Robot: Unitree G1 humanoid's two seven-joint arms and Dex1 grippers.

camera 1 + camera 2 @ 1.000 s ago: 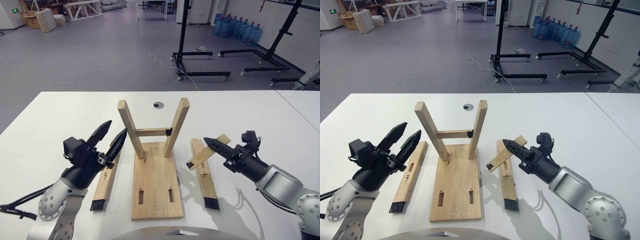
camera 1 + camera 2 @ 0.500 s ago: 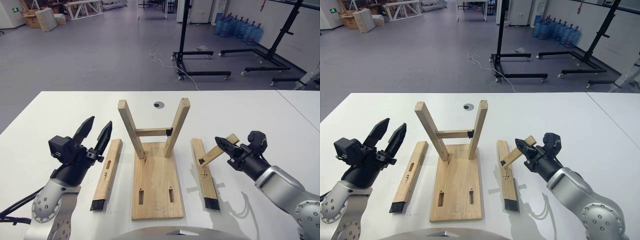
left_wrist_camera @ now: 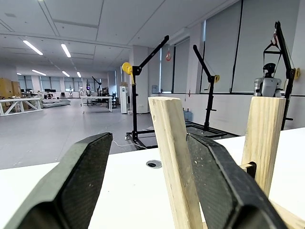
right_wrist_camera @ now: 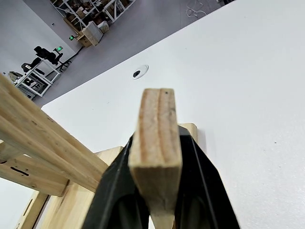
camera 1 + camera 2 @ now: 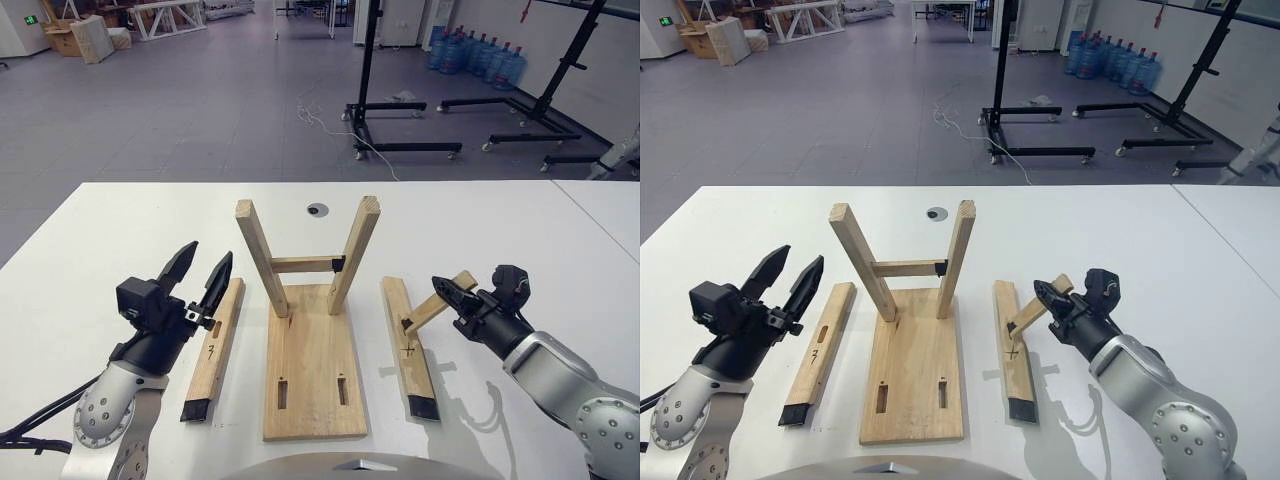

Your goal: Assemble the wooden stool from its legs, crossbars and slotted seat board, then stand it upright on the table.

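Note:
The slotted seat board (image 5: 310,375) lies flat mid-table. Two legs (image 5: 259,257) (image 5: 355,254) stand in its far end, joined by a crossbar (image 5: 303,265). One loose leg (image 5: 214,347) lies left of the board and another (image 5: 409,350) lies right of it. My left gripper (image 5: 208,257) hovers open above the far end of the left loose leg; in the left wrist view its fingers (image 3: 71,191) frame a standing leg (image 3: 174,162). My right gripper (image 5: 447,296) is shut on a short crossbar (image 4: 155,124), held tilted with its lower end at the right loose leg.
A small round hole (image 5: 317,210) sits in the white table (image 5: 120,230) behind the stool. Black wheeled stands (image 5: 400,130) are on the floor beyond the far edge. Bare tabletop lies at both sides.
My right gripper has drawn back to the right with the crossbar, which now stands steeper. My left gripper swung left off the loose leg, then came partway back.

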